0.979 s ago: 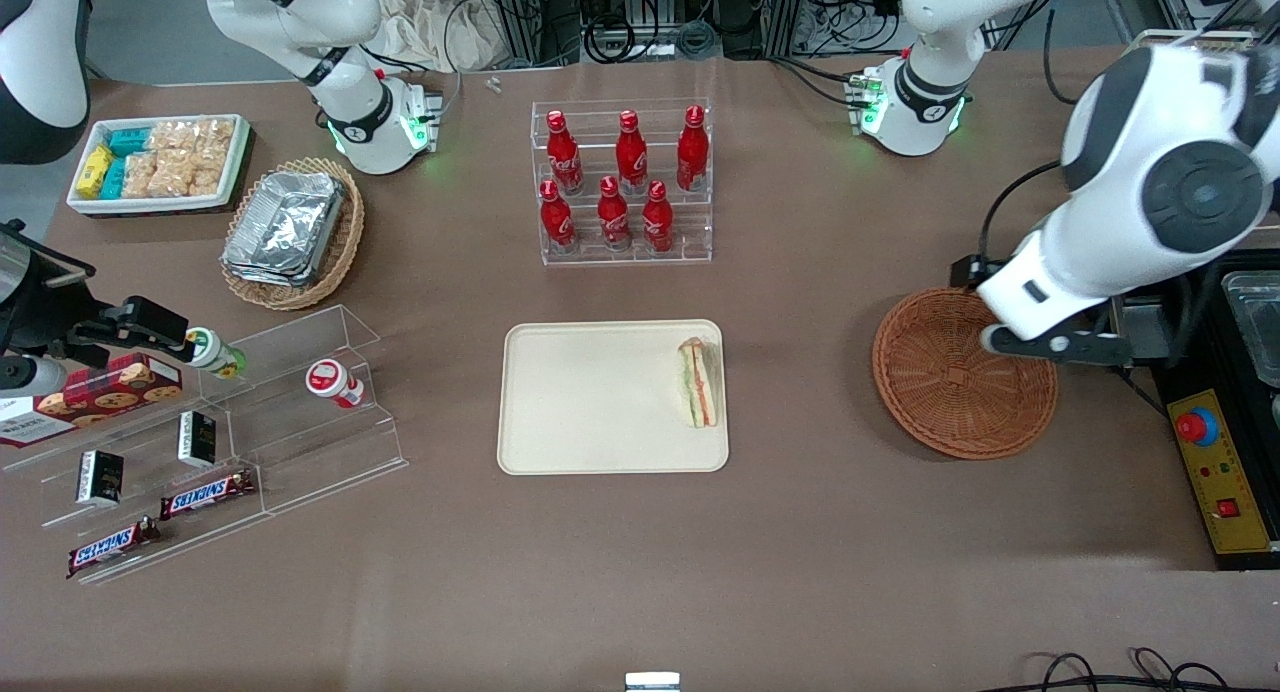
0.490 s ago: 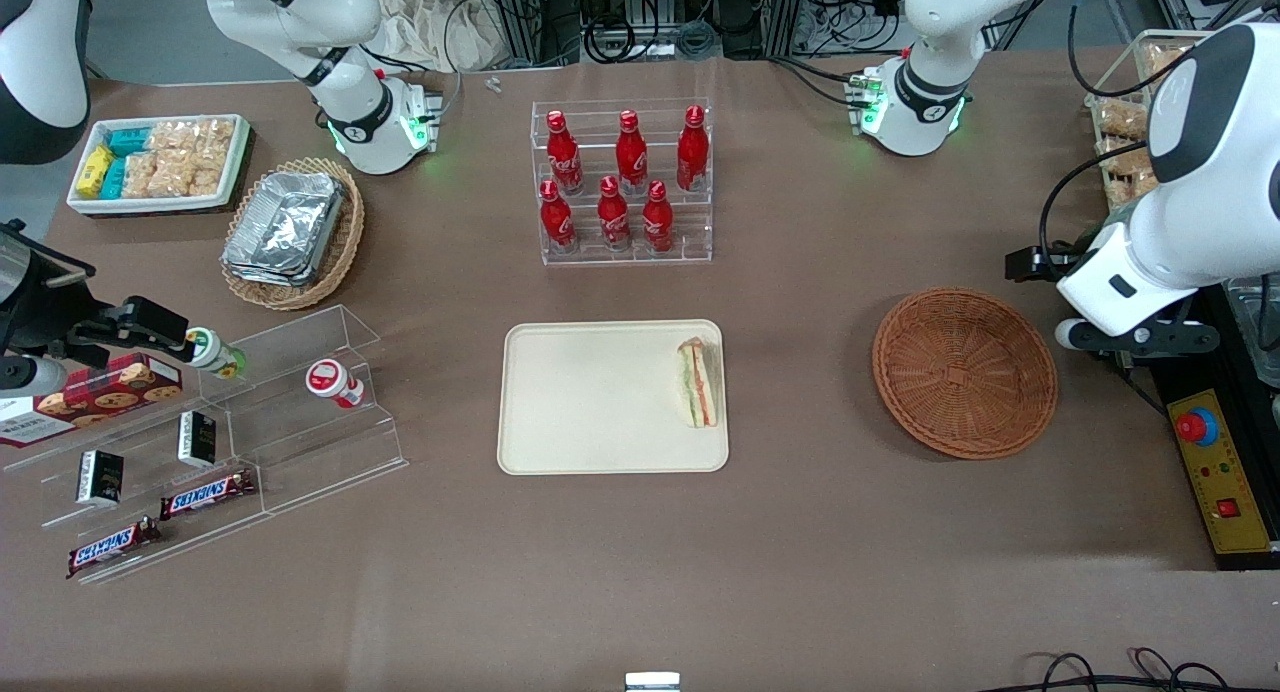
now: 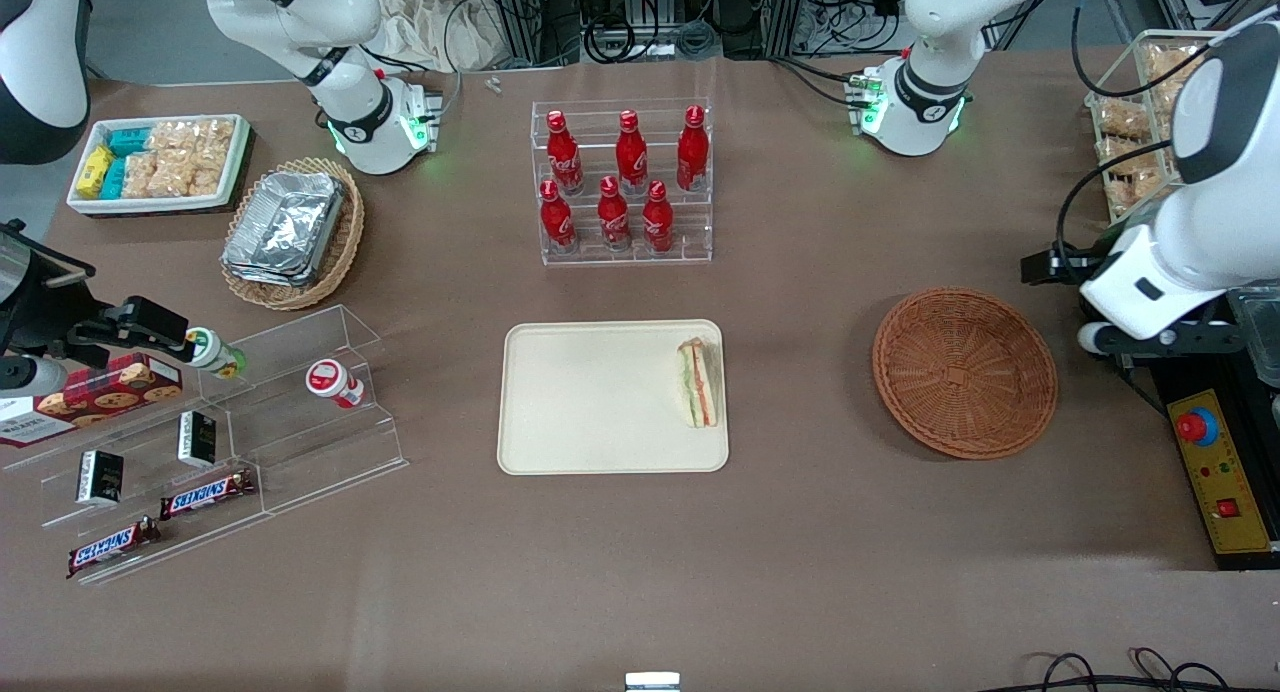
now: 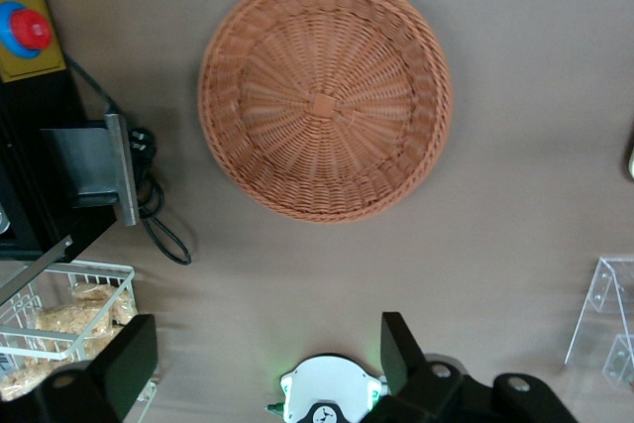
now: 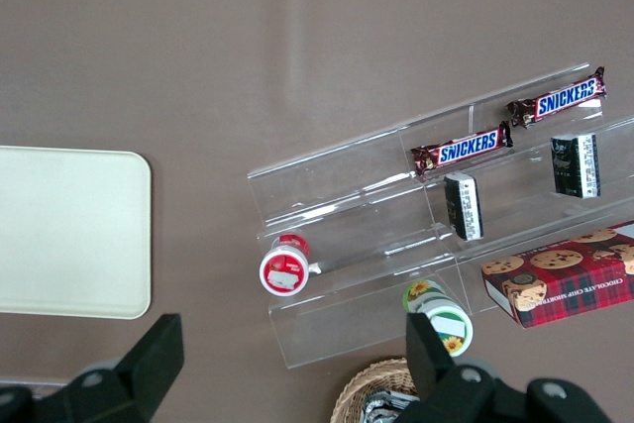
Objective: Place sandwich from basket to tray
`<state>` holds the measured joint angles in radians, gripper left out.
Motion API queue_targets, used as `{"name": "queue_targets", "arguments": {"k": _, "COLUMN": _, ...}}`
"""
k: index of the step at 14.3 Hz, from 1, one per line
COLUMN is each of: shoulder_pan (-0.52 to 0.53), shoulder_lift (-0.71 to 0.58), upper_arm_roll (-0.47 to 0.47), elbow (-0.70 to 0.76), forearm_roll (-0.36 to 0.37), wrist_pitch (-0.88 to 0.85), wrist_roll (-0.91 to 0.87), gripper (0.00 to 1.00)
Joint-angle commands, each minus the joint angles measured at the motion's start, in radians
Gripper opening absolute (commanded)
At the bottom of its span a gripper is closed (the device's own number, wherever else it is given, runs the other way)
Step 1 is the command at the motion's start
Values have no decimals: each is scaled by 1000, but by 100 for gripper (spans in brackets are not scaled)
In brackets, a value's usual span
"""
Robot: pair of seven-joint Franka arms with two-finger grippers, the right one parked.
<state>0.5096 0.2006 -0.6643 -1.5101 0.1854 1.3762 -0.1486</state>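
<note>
The sandwich (image 3: 698, 382) lies on the cream tray (image 3: 590, 397), close to the tray's short edge nearest the basket, filling layers showing. The round reddish-brown basket (image 3: 965, 372) sits empty beside the tray, toward the working arm's end of the table. In the left wrist view the basket (image 4: 325, 96) shows bare weave. My gripper (image 3: 1050, 266) hangs high off the table, past the basket's rim at that same end. Its fingers (image 4: 129, 364) stand wide apart and open, with nothing between them (image 4: 267, 364).
A clear rack of red bottles (image 3: 625, 182) stands farther from the front camera than the tray. A yellow box with a red stop button (image 3: 1197, 427) and a wire basket of snacks (image 3: 1130, 122) sit at the working arm's end. Acrylic steps with snacks (image 3: 220, 442) lie toward the parked arm's end.
My arm has drawn away from above the basket toward the working arm's end of the table, uncovering the basket fully. The sandwich has stayed put on the tray.
</note>
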Motion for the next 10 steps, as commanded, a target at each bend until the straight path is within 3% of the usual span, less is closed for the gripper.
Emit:
{"name": "queue_targets", "arguments": {"k": 1, "shoulder_pan": -104, "shoulder_lift": 17, "upper_arm_roll": 104, "elbow": 47, "forearm_roll": -15, "wrist_pitch": -19, "wrist_roll": -11, "gripper": 100}}
{"name": "queue_targets", "arguments": {"k": 3, "shoulder_pan": -297, "shoulder_lift": 8, "upper_arm_roll": 324, "elbow": 45, "forearm_roll": -29, "wrist_pitch": -19, "wrist_roll": -9, "gripper": 100}}
{"name": "queue_targets", "arguments": {"k": 5, "shoulder_pan": -435, "shoulder_lift": -9, "upper_arm_roll": 512, "elbow": 42, "forearm_roll": -107, "wrist_pitch": -8, "wrist_roll": -5, "gripper": 100}}
{"name": "queue_targets", "arguments": {"k": 10, "shoulder_pan": -499, "shoulder_lift": -9, "upper_arm_roll": 568, "elbow": 41, "forearm_roll": -116, "wrist_pitch": -5, "wrist_roll": -3, "gripper": 100}}
